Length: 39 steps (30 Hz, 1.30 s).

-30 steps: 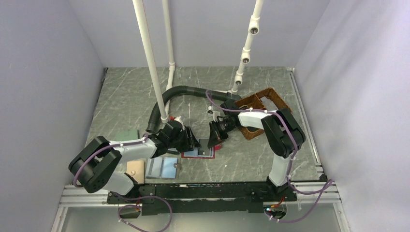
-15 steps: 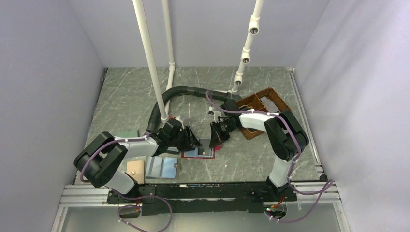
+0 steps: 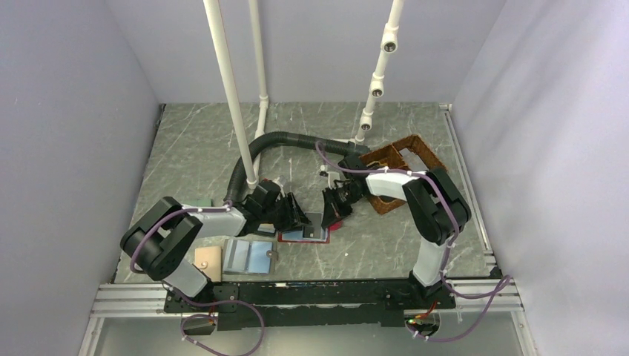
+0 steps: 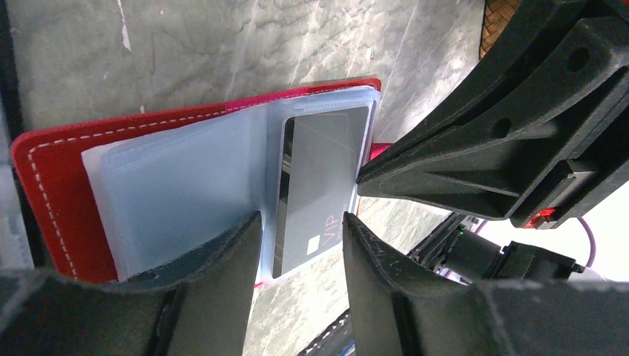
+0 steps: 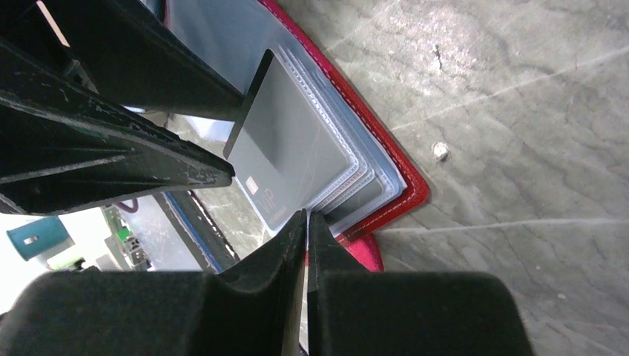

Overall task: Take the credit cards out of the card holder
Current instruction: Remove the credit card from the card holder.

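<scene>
The red card holder [image 3: 284, 237] lies open on the table between my grippers, its clear sleeves [image 4: 185, 193] fanned out. A grey card [image 4: 319, 193] marked VIP sits in the top sleeve and sticks partly out of it; it also shows in the right wrist view [image 5: 285, 159]. My left gripper [image 4: 302, 222] is open, its fingers either side of the card's lower corner. My right gripper [image 5: 306, 215] is shut on the edge of that top sleeve, holding it raised above the red cover [image 5: 400, 185]. Other cards are hidden.
A grey-blue folding wallet [image 3: 248, 256] and a tan card [image 3: 209, 259] holder lie near the front left. A wicker basket [image 3: 400, 167] stands behind the right arm. A black hose [image 3: 282, 141] and white pipes [image 3: 234, 96] rise behind the holder.
My left arm has swung in and its gripper has edged right over the holder. The right gripper has stayed put on the sleeve.
</scene>
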Each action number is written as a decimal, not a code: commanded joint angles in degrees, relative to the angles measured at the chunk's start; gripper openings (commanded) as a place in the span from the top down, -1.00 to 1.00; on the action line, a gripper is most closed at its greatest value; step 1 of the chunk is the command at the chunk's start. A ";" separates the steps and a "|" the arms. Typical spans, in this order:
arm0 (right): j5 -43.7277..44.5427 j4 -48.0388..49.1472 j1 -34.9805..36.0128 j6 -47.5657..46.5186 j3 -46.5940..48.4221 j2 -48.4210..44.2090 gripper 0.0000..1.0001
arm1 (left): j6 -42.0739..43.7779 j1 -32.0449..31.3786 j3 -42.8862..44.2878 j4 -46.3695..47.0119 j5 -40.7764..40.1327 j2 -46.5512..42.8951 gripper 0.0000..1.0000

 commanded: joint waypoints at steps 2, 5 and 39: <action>3.47 -1.31 1.04 -0.84 2.86 3.57 0.86 | -1.68 0.17 1.60 -1.01 2.39 4.08 0.02; 5.66 -1.85 1.88 -1.13 3.27 4.28 0.88 | -2.37 0.26 1.96 -1.95 2.73 5.14 0.02; 12.01 -4.39 3.95 -4.19 3.72 5.30 0.95 | -6.02 4.55 -10.34 8.27 5.40 -11.02 1.00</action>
